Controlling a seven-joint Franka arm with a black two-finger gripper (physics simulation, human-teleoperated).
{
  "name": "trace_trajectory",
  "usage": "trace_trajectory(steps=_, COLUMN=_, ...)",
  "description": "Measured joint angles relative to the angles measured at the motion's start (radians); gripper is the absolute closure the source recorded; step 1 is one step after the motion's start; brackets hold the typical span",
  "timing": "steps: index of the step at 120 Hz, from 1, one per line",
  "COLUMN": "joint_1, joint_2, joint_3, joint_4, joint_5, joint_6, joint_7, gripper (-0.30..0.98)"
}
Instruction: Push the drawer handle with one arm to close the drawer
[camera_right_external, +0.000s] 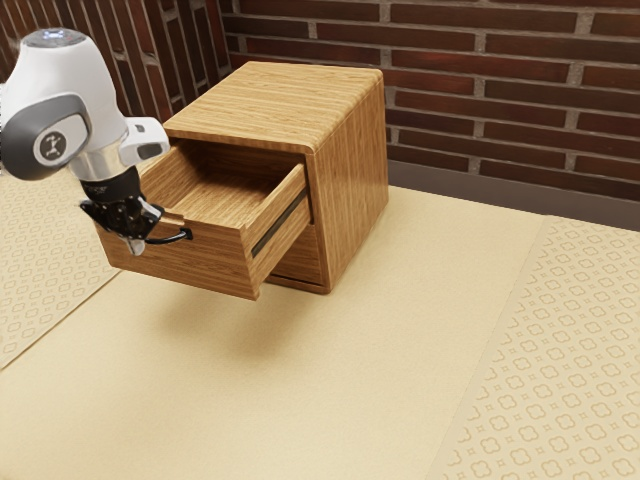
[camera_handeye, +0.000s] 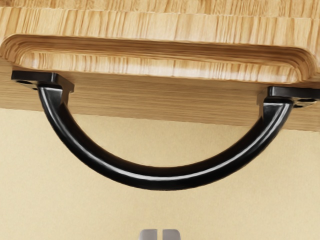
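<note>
Wooden cabinet, drawer standing open, end effector at the handle

Item 1: drawer (camera_right_external: 195, 258). Light brown wood with streaked grain; pulled well out from the cabinet (camera_right_external: 350, 165), its inner walls and part of its bottom exposed. Black rail (camera_right_external: 280, 222) along the outer side. A long recess with rounded ends is set in the upper edge of the front.

Item 2: drawer handle (camera_handeye: 162, 178). Glossy black, curved as a bow, both ends joined to the drawer front by flat black mounts (camera_handeye: 37, 77). It projects outward from the front.

Item 3: end effector (camera_right_external: 137, 245). Black, pointed downward outside the drawer front, just beside the handle. Fingers drawn together, tips side by side. In the wrist view, the tips lie beyond the outer curve of the bow, with pale surface visible between; contact elsewhere cannot be told.

Item 4: arm (camera_right_external: 75, 90). White with a grey joint cover, entering from the exterior view's upper left.

Item 5: cabinet body. Matching wood, rounded edges, flat top; a lower front panel (camera_right_external: 298, 268) is partly visible beneath the open drawer.

Item 6: setting. Pale yellow surface (camera_right_external: 330, 380), patterned bands at either side; dark red brick wall (camera_right_external: 500, 90) behind, with a dark skirting (camera_right_external: 480, 195) at its foot.
</note>
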Motion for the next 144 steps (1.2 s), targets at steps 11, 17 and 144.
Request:
trace_trajectory(steps=11, joint_1=0.000, joint_2=0.017, joint_3=0.002, joint_4=0.000, joint_5=0.003, joint_6=0.016, joint_7=-0.010, gripper=0.79)
trace_trajectory(steps=17, joint_1=0.004, joint_2=0.022, joint_3=0.004, joint_4=0.000, joint_5=0.005, joint_6=0.022, joint_7=-0.015, gripper=0.79)
trace_trajectory(steps=144, joint_1=-0.014, joint_2=0.198, joint_3=0.007, joint_4=0.089, joint_5=0.121, joint_6=0.297, joint_7=-0.061, gripper=0.79)
